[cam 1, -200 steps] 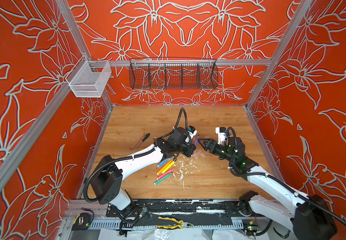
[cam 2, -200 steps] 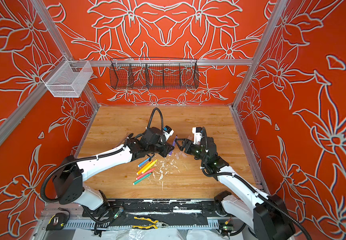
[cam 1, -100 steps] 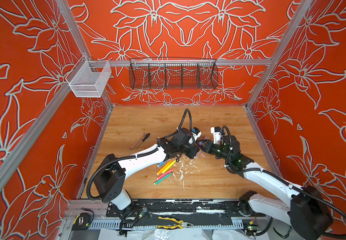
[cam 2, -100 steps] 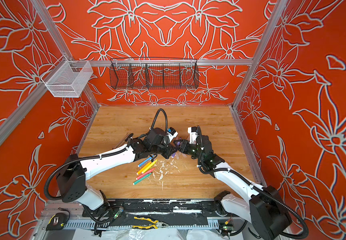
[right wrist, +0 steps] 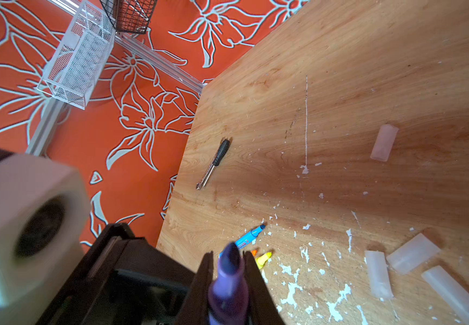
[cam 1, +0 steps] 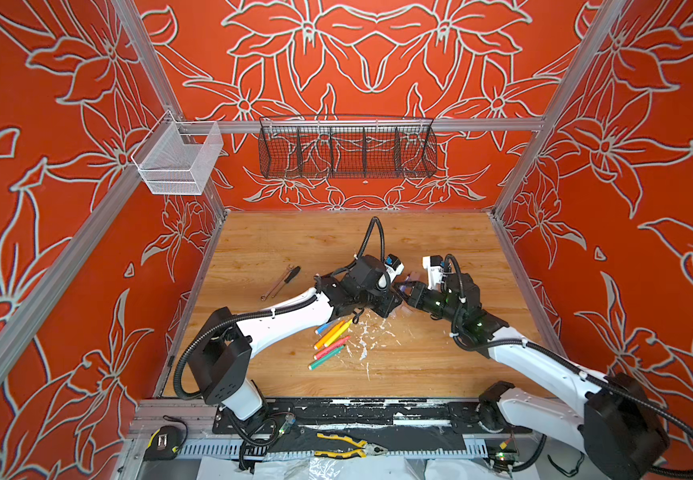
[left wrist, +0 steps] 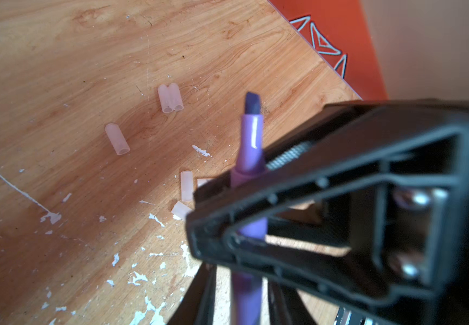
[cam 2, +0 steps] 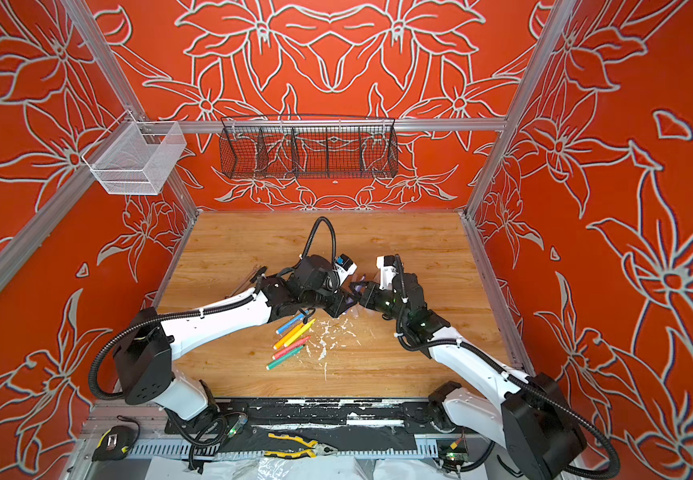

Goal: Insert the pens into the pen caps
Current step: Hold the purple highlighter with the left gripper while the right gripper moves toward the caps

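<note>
Over the middle of the wooden table my two grippers meet tip to tip. The right gripper (right wrist: 227, 256) is shut on the purple pen (right wrist: 229, 278), whose dark tip (left wrist: 253, 104) pokes past its fingers. My left gripper (left wrist: 246, 304) stands open around the pen's rear end, with a gap on either side. In both top views they show as left gripper (cam 1: 392, 302) and right gripper (cam 1: 403, 289). Several other pens (cam 1: 330, 343) lie side by side on the table: blue (right wrist: 248, 237), orange, yellow, pink-red, green. Several clear pen caps (left wrist: 170, 98) (right wrist: 378, 274) lie loose beneath the grippers.
A small screwdriver and wrench (cam 1: 280, 282) lie at the table's left. White paint flecks (cam 1: 363, 336) dot the wood by the pens. A black wire basket (cam 1: 346, 147) and a white mesh basket (cam 1: 178, 162) hang on the walls. Yellow-handled pliers (cam 1: 349, 446) lie on the front rail.
My right gripper moved left to meet the left one and shut on the purple pen. The left gripper, shut on it before, has come open.
</note>
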### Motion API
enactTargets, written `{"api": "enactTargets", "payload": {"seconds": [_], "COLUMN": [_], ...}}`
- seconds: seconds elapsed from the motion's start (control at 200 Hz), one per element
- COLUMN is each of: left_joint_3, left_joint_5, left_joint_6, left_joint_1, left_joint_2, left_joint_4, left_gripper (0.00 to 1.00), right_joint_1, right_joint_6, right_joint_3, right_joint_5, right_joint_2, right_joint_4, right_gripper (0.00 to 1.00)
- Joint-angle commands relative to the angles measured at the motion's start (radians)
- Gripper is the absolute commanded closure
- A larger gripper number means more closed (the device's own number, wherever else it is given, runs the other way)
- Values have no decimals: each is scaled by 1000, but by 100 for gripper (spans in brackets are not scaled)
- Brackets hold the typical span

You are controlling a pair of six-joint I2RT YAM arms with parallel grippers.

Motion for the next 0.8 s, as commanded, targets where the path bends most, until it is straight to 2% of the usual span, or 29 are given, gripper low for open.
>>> {"api": "enactTargets", "payload": {"seconds": [0.0,0.14,0.35,0.415,0.515,0.575,0.666,0.716,0.796], "left_joint_3": [11,9,5,5,4,5,0,-13,-50], "left_joint_5": [30,39,39,39,35,26,-12,-47,-109], "left_joint_6": [6,3,3,3,1,-1,-9,-14,-27], "left_joint_1": [-3,-3,-3,-3,-3,-3,-2,-2,2], "left_joint_2": [21,23,21,22,23,22,13,1,-31], "left_joint_4": [8,15,20,21,21,21,23,30,62], "left_gripper": [68,69,76,81,96,100,100,100,100], "right_joint_1": [28,48,65,71,76,76,76,76,76], "right_joint_6": [27,16,16,16,16,12,-9,-26,-72], "right_joint_3": [-23,-22,-17,-16,-13,-10,-2,4,49], "right_joint_5": [36,58,64,66,71,76,103,134,221], "right_joint_2": [-36,-45,-16,-7,2,2,-10,-23,-54], "right_joint_4": [51,41,49,51,50,42,10,-27,-164], "right_gripper": [95,95,96,96,95,84,59,48,36]}}
